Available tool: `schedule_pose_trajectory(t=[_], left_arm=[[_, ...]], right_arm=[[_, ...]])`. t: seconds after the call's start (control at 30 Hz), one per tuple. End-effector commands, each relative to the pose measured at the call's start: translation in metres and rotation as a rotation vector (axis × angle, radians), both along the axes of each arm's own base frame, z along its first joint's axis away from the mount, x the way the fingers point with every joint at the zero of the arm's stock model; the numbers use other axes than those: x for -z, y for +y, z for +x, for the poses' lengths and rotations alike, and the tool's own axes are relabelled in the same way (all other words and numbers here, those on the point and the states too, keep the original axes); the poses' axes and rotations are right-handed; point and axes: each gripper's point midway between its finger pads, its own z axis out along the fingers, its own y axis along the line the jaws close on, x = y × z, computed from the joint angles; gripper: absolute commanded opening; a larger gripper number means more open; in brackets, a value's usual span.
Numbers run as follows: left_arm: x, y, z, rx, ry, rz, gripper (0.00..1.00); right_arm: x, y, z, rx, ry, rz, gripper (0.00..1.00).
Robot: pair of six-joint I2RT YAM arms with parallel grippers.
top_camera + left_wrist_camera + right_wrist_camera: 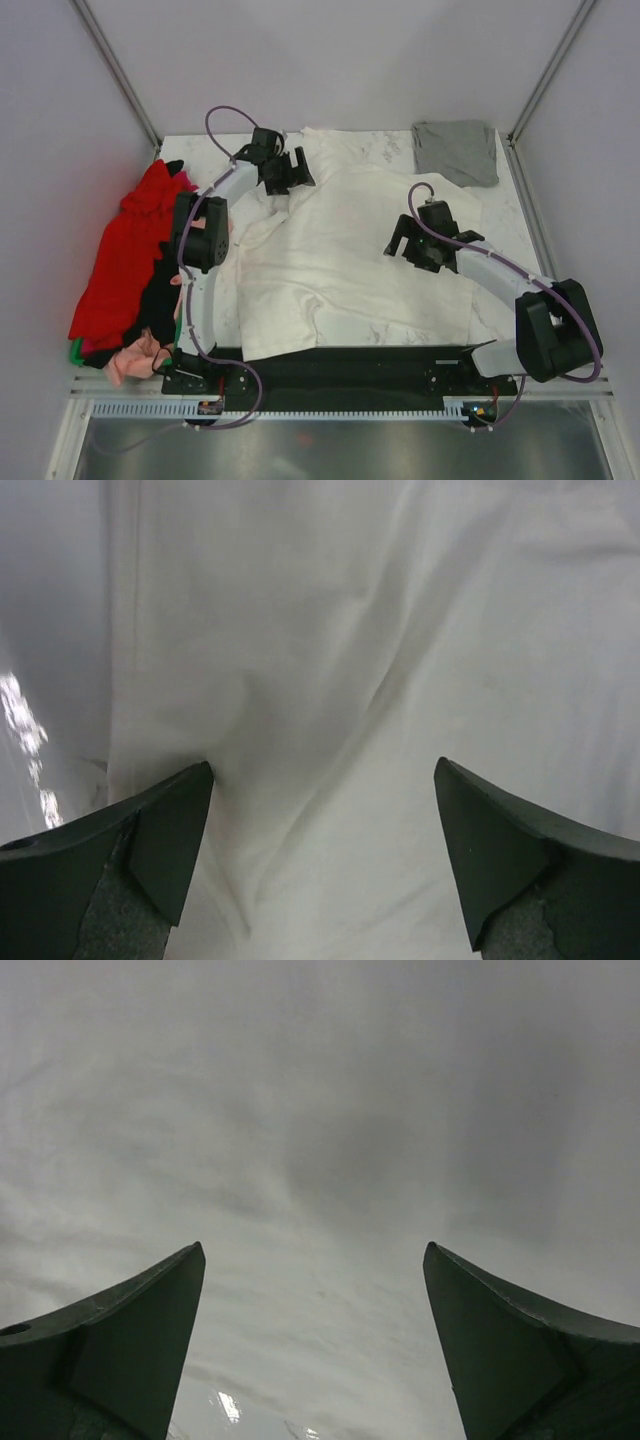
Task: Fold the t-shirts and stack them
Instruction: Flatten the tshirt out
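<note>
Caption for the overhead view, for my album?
Left gripper and right gripper, both open, over the spread white t-shirt; grey t-shirt beyond.

Large cream-white cloth t-shirt (340,260): plain, shadowed grey in its creases. Small squarish grey cloth t-shirt (457,150): uniform mid grey. Crumpled red cloth t-shirt (125,250): bright, plain. Black cloth (150,315), pale pink cloth (128,362), thin green cloth edge (75,352) beside it. Tabletop (505,235): white marble pattern, faint grey veins. Thin round cables (209,122): purple.
</note>
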Motion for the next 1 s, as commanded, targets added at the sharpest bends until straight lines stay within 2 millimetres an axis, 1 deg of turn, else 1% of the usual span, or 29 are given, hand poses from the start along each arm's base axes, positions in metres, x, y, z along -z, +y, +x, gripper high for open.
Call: schedule_pose_trajectory(t=[0.0,0.03,0.07,0.1,0.13,0.17,0.2,0.23,0.27,0.3,0.33,0.37,0.4,0.43,0.5,0.57,0.63,0.67,0.73,0.77,0.8,0.83,0.87,0.9,0.93,0.97], left_arm=[[-0.007,0.001,0.039,-0.044,-0.081,0.027,0.99],[0.0,0.003,0.05,-0.055,-0.082,0.04,0.99],[0.003,0.008,0.052,-0.066,-0.07,0.054,0.99],[0.006,0.019,0.06,-0.097,-0.076,0.073,0.99],[0.006,0.024,0.066,-0.111,-0.081,0.077,0.99],[0.005,0.028,0.074,-0.12,-0.093,0.074,1.0],[0.004,0.039,0.08,-0.142,-0.093,0.07,1.0],[0.0,0.044,0.085,-0.152,-0.104,0.063,1.0],[-0.002,0.049,0.091,-0.147,-0.123,0.071,1.0],[-0.005,0.056,0.097,-0.152,-0.138,0.076,1.0],[-0.01,0.058,0.102,-0.149,-0.157,0.078,1.0],[-0.011,0.06,0.105,-0.128,-0.173,0.09,1.0],[-0.001,0.06,0.106,-0.112,-0.167,0.097,1.0],[-0.004,0.06,0.109,-0.104,-0.175,0.102,1.0],[0.004,0.058,0.109,-0.083,-0.166,0.106,1.0],[0.007,0.062,0.111,-0.089,-0.174,0.144,1.0],[0.004,0.066,0.109,-0.103,-0.167,0.179,1.0],[0.003,0.072,0.109,-0.132,-0.161,0.207,1.0],[0.005,0.073,0.102,-0.147,-0.125,0.208,0.94],[0.009,0.071,0.096,-0.162,-0.095,0.185,0.88],[0.009,0.068,0.095,-0.167,-0.083,0.165,0.84],[0.018,0.065,0.087,-0.169,-0.045,0.145,0.81],[0.022,0.058,0.081,-0.172,-0.014,0.106,0.77],[0.026,0.056,0.078,-0.175,0.004,0.091,0.68],[0.035,0.054,0.071,-0.177,0.038,0.083,0.64],[0.042,0.05,0.068,-0.183,0.058,0.075,0.58]], right_arm=[[-0.007,-0.005,0.002,0.002,-0.025,-0.017,0.98],[-0.006,-0.012,0.001,0.017,-0.022,-0.047,0.98],[-0.005,-0.017,-0.003,0.018,-0.011,-0.063,0.98],[-0.005,-0.021,-0.004,0.026,-0.009,-0.069,0.98],[-0.004,-0.03,-0.003,0.045,-0.003,-0.078,0.98],[-0.002,-0.036,-0.005,0.05,0.014,-0.092,0.98],[0.004,-0.045,-0.005,0.074,0.035,-0.106,0.98],[0.008,-0.05,-0.005,0.081,0.051,-0.114,0.98],[0.019,-0.054,-0.008,0.077,0.089,-0.128,0.98],[0.023,-0.06,-0.008,0.09,0.107,-0.13,0.98],[0.027,-0.061,-0.007,0.094,0.118,-0.129,0.98],[0.033,-0.062,-0.009,0.087,0.14,-0.132,0.98],[0.033,-0.063,-0.007,0.088,0.139,-0.135,0.98],[0.033,-0.063,-0.006,0.091,0.136,-0.135,0.98],[0.033,-0.066,-0.002,0.093,0.132,-0.142,0.98],[0.035,-0.068,0.0,0.096,0.135,-0.151,0.98],[0.033,-0.069,0.001,0.092,0.133,-0.146,0.98],[0.033,-0.069,0.002,0.091,0.132,-0.147,0.98],[0.031,-0.071,0.003,0.092,0.126,-0.149,0.98],[0.03,-0.071,0.004,0.092,0.123,-0.148,0.98],[0.03,-0.071,0.004,0.091,0.122,-0.146,0.98],[0.029,-0.072,0.004,0.091,0.12,-0.149,0.98],[0.028,-0.071,0.003,0.092,0.119,-0.147,0.98],[0.027,-0.072,0.003,0.094,0.118,-0.144,0.98],[0.026,-0.07,0.003,0.089,0.117,-0.138,0.98],[0.023,-0.07,0.004,0.092,0.11,-0.135,0.98]])
